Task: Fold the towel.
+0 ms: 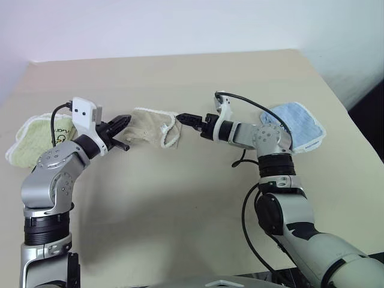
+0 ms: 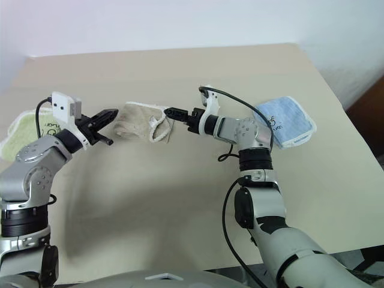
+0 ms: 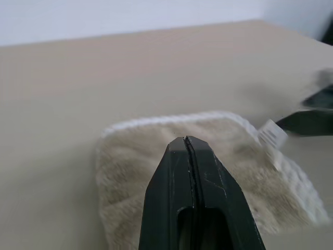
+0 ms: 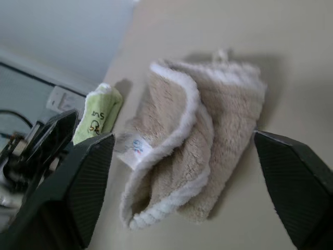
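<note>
While the towel lies folded, left end effector is closed, right end effector gapes.

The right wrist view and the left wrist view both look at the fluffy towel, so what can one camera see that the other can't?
The right wrist view alone shows the green towel past the beige one, the beige towel's folded layers with their white edge curling, and the right gripper with its jaws wide apart. The left wrist view alone shows the left gripper with its jaws pressed shut. Both show the beige towel, its small white tag and the tan table.
</note>
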{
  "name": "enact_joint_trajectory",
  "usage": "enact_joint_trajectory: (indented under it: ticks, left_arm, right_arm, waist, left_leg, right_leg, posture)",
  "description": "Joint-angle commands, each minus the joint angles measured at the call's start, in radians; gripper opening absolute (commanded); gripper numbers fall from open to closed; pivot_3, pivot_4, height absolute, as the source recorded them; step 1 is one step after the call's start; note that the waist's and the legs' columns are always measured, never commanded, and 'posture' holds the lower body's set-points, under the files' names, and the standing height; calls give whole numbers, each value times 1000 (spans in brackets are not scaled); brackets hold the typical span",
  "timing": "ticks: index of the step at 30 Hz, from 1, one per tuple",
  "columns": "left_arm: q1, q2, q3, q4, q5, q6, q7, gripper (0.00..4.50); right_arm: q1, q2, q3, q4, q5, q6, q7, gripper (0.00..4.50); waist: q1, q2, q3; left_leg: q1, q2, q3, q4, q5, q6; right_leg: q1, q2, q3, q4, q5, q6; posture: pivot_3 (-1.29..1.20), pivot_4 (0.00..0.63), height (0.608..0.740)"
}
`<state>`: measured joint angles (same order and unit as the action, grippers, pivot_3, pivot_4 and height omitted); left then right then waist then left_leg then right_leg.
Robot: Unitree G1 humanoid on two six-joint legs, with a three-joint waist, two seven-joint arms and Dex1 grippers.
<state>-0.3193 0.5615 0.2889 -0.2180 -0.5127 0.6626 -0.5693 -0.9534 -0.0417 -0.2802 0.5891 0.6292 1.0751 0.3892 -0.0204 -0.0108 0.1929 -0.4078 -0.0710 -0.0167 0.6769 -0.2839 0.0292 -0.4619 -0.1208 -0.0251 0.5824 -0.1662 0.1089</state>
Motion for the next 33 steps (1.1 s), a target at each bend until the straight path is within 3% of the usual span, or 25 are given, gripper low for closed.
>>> enact_joint_trajectory:
  ticks: [1, 19, 22, 33]
  left_arm:
    - [13, 21, 20, -49, -19, 0, -5, 0]
    - [17, 0, -5, -62, -36, -1, 17, 0]
    - [28, -1, -9, -75, -41, 2, 13, 0]
    - [50, 6, -14, -96, -65, 8, 5, 0]
  right_arm:
    - [-51, 17, -10, 62, -7, -32, -11, 4433]
    - [-195, 118, -22, 338, -53, -151, -7, 4433]
    - [-194, 108, -42, 344, -43, -155, -8, 3938]
    - [-161, 73, -128, 261, 11, -117, -30, 317]
  waist:
    - [0, 0, 0]
    - [-23, 0, 0]
    - [-25, 0, 0]
    - [-24, 0, 0]
  left_leg:
    - [0, 0, 0, 0, 0, 0]
    - [0, 0, 0, 1, 0, 0]
    - [0, 0, 0, 0, 0, -1]
    - [0, 0, 0, 1, 0, -1]
  right_leg:
    - [0, 0, 0, 0, 0, 0]
    - [0, 1, 0, 1, 0, 0]
    - [0, 1, 0, 1, 0, 0]
    - [0, 0, 0, 1, 0, 0]
  posture:
    - [0, 150, 728]
    - [0, 150, 728]
    - [0, 150, 728]
    - [0, 150, 728]
